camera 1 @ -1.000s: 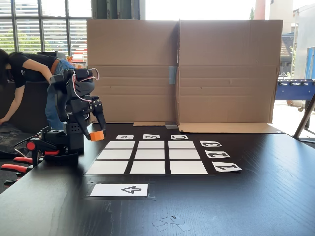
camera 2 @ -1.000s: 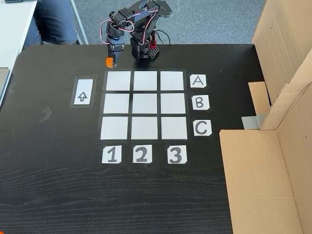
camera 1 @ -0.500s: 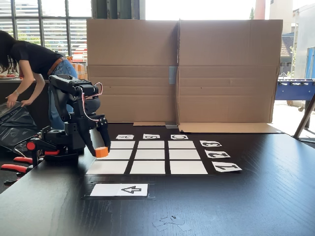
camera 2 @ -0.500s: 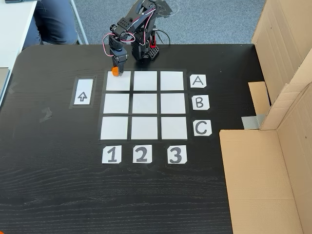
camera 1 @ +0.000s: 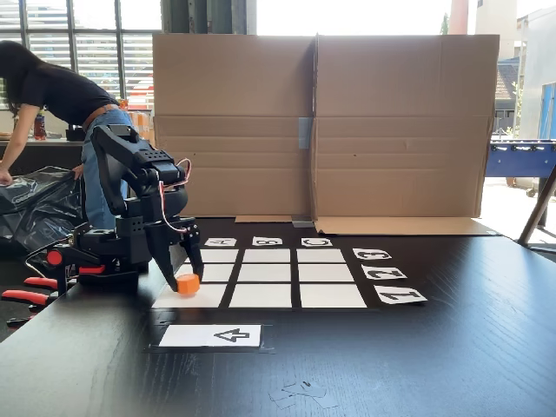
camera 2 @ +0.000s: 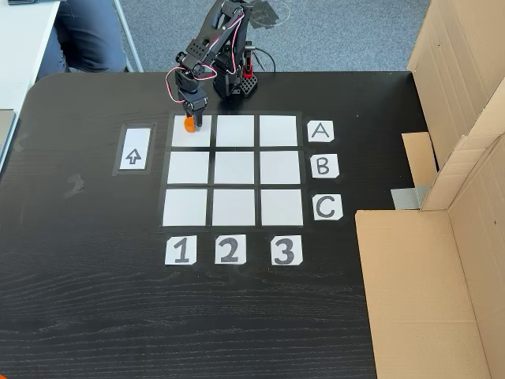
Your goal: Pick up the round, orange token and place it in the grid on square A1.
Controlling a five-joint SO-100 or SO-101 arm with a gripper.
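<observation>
Black table: gripper pinching token, lowered onto square A1 since earlier.

The dark wooden table is showing fine grain under a low sheen. The small orange plastic token is looking smooth, the nine matt white paper rectangles of the grid flat. The brown corrugated cardboard wall is looking dull and creased.
</observation>
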